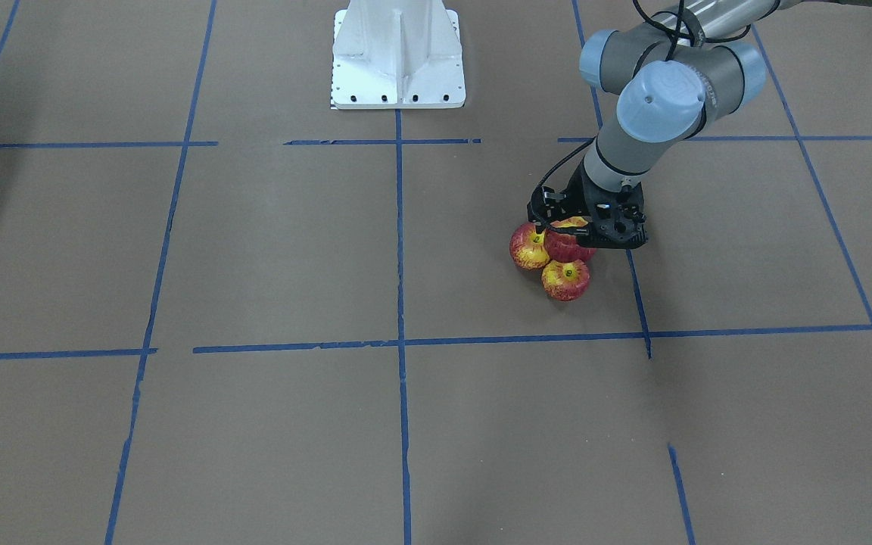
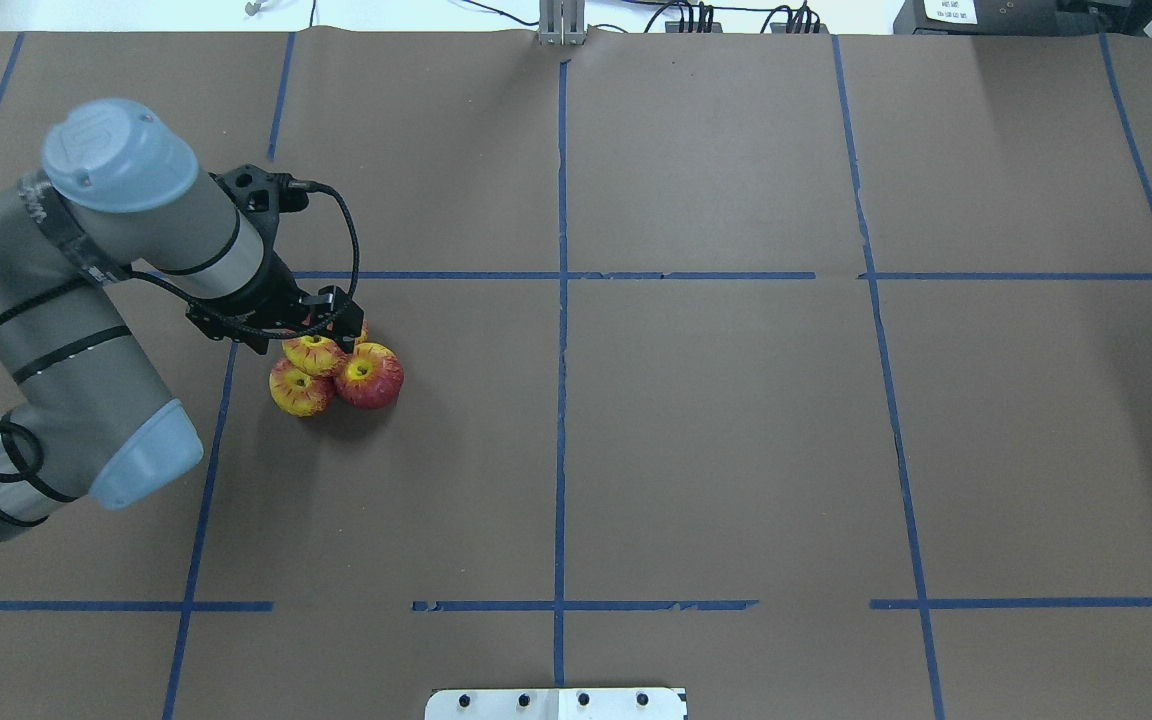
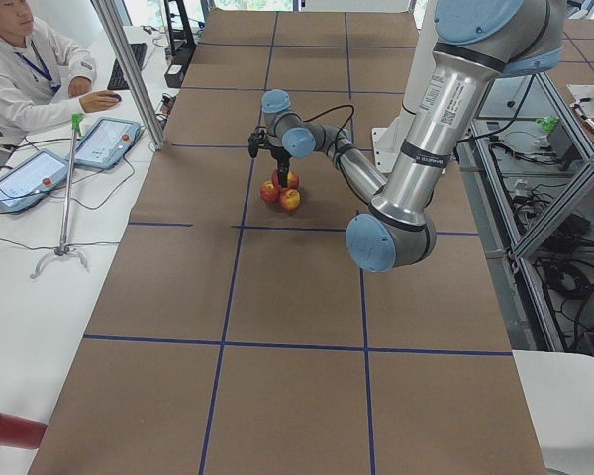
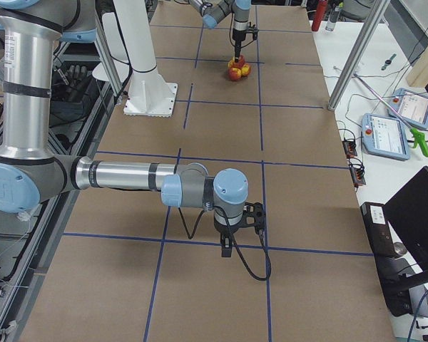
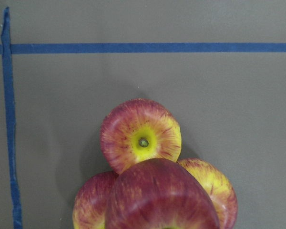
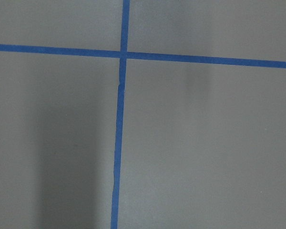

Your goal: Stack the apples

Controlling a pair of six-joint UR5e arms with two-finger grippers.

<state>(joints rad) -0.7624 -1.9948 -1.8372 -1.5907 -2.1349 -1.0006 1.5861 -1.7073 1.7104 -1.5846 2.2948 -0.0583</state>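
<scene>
Four apples (image 5: 140, 138): three clustered toward the desk's (image 2: 736, 450) left edge, one atop, under the left pincer (image 1: 574, 233), grip unclear; right pincer (image 4: 232, 246) likewise.

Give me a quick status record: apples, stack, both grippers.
apples: four, in one cluster on the table, robot's left half
base apples: three, touching, in a triangle
top apple: over the middle of the three
left gripper: straight above the top apple; cannot tell whether the fingers grip it
right gripper: far from the apples, over bare table; state cannot be told
stack: looks built, release unconfirmed
</scene>
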